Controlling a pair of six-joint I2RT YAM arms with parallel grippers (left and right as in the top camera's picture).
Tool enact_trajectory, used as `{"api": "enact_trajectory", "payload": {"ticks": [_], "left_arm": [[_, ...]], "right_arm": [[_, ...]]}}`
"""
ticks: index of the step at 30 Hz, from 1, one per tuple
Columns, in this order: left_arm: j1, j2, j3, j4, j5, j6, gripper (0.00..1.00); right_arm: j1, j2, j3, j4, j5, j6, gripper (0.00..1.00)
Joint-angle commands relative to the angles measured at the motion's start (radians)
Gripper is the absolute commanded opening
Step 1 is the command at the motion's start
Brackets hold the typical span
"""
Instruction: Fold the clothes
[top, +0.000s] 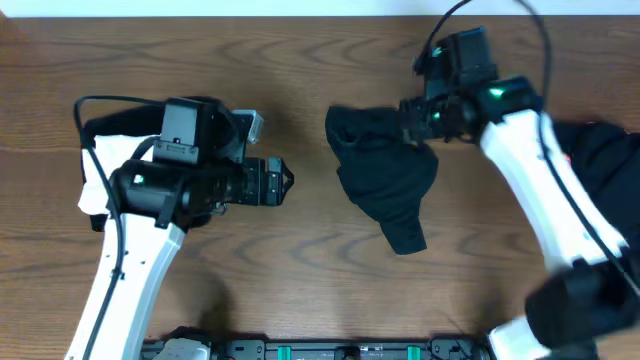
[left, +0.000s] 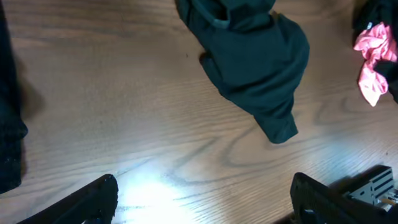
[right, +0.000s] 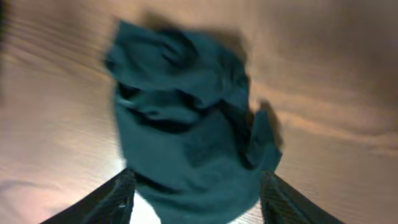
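A crumpled black T-shirt (top: 385, 180) lies in a heap on the wooden table, right of centre. The right wrist view has it filling the middle (right: 186, 124), and the left wrist view has it at the top (left: 255, 56). My right gripper (top: 412, 122) hangs over the heap's upper right edge. Its jaws (right: 196, 180) stand open, with the cloth still well below the fingers. My left gripper (top: 288, 182) sits left of the shirt, apart from it. It is wide open (left: 202, 190) with only bare table between its fingers.
A white garment (top: 95, 180) and dark cloth (top: 110, 125) lie under the left arm at the table's left. A black pile (top: 605, 160) sits at the right edge, with a pink garment (left: 373, 62) beside it. Bare wood (left: 124, 93) separates the left gripper from the shirt.
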Motion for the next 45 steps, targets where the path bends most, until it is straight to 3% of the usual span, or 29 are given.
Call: {"api": "enact_trajectory", "payload": {"ticks": [1, 10, 18, 21, 23, 26, 34, 37, 45], "left_arm": [[-0.003, 0.026, 0.005, 0.000, -0.011, 0.013, 0.89], [-0.003, 0.052, 0.005, 0.013, 0.010, 0.013, 0.89], [-0.003, 0.056, 0.005, 0.016, 0.027, 0.013, 0.89], [-0.003, 0.056, 0.005, 0.016, 0.027, 0.013, 0.89], [-0.003, 0.056, 0.005, 0.016, 0.027, 0.013, 0.89], [-0.003, 0.056, 0.005, 0.015, 0.027, 0.013, 0.89], [-0.003, 0.056, 0.005, 0.035, 0.034, 0.013, 0.90], [-0.004, 0.057, 0.005, 0.084, 0.108, 0.013, 0.89], [-0.082, 0.057, 0.005, 0.222, 0.158, 0.009, 0.90]], "right_arm": [[-0.002, 0.116, -0.042, 0.018, -0.072, -0.048, 0.60], [0.017, 0.204, -0.042, 0.293, -0.070, -0.011, 0.64], [0.024, 0.294, -0.042, 0.310, -0.056, 0.019, 0.57], [0.023, 0.303, -0.043, 0.293, -0.055, 0.018, 0.46], [0.023, 0.291, -0.041, 0.301, -0.052, 0.016, 0.22], [0.020, 0.245, -0.024, 0.290, -0.047, 0.006, 0.02], [0.033, -0.111, 0.067, 0.230, -0.134, -0.172, 0.01], [0.052, -0.227, 0.067, 0.225, -0.130, -0.201, 0.01], [0.065, -0.291, 0.067, 0.166, -0.125, -0.203, 0.01]]}}
